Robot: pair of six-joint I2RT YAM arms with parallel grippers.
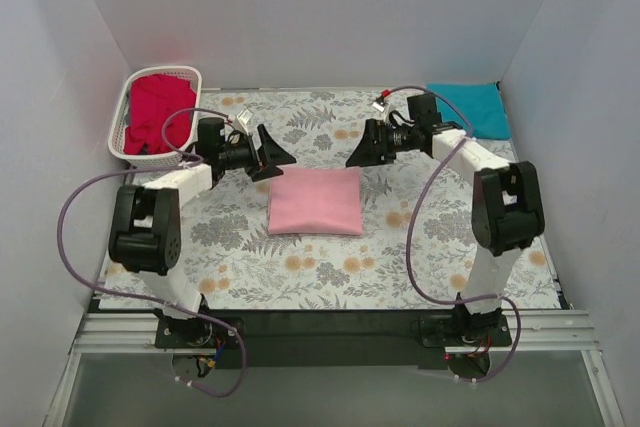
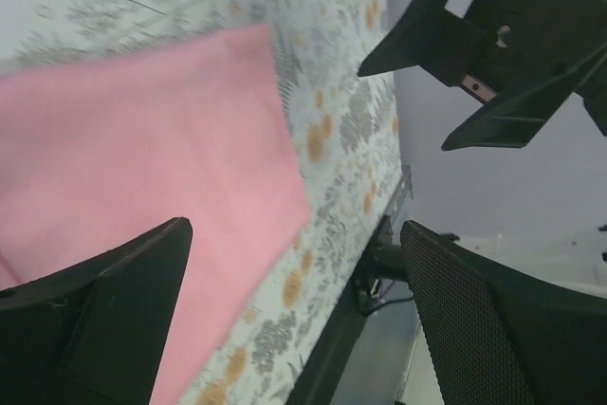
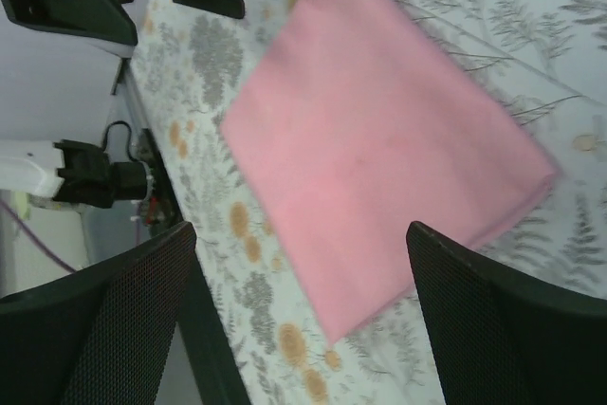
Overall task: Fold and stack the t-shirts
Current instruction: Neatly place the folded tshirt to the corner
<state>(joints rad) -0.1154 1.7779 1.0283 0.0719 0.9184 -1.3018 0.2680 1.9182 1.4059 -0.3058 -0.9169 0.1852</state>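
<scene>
1. Table: you have a flat surface covered by a pale floral-print cloth (image 1: 330, 277). Both arms reach over it from the near edge.
2. Light pink cloth t-shirt (image 1: 316, 201): folded into a neat rectangle. It lies flat near the middle of the table, between the two arms and apart from both grippers.
3. White lattice plastic basket (image 1: 118, 127): it stands at the far left corner. A bright red cloth t-shirt (image 1: 158, 112) sits bunched inside it.
4. Teal cloth t-shirt (image 1: 468, 107): folded flat at the far right corner, well apart from the pink one.
5. Left gripper (image 1: 275, 159): it hovers above the table near the pink shirt's far left corner. Your wrist view shows the jaws spread wide with nothing between them.
6. Right gripper (image 1: 358, 154): it hovers near the pink shirt's far right corner, facing the left one. Its jaws also stand wide apart and hold nothing.
</scene>
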